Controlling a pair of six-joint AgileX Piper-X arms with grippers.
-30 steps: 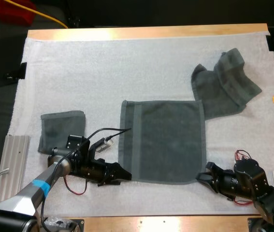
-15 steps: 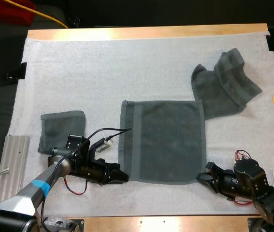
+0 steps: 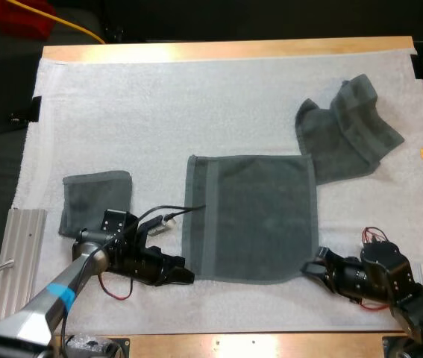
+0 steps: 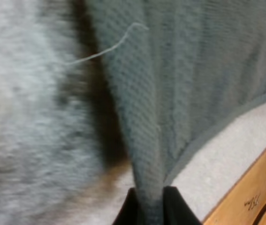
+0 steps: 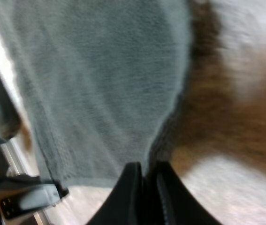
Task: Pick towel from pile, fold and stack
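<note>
Wooden table shows along the bottom of the frame, and the white mat covers most of it. Nearest, the left gripper sits at the lower-left corner of the flat towel, and the right gripper sits at its lower-right corner. In each wrist view the fingers are pinched narrow on a raised ridge of that towel's cloth. The flat towel lies spread at frame centre. To its left rests 1 folded towel, and at the upper right lies a crumpled towel. I judge the fold is the step in hand, with both near corners gripped. The next move calls for lifting the 2 corners together and carrying them toward the far edge — evenly, so the hems meet square.
</note>
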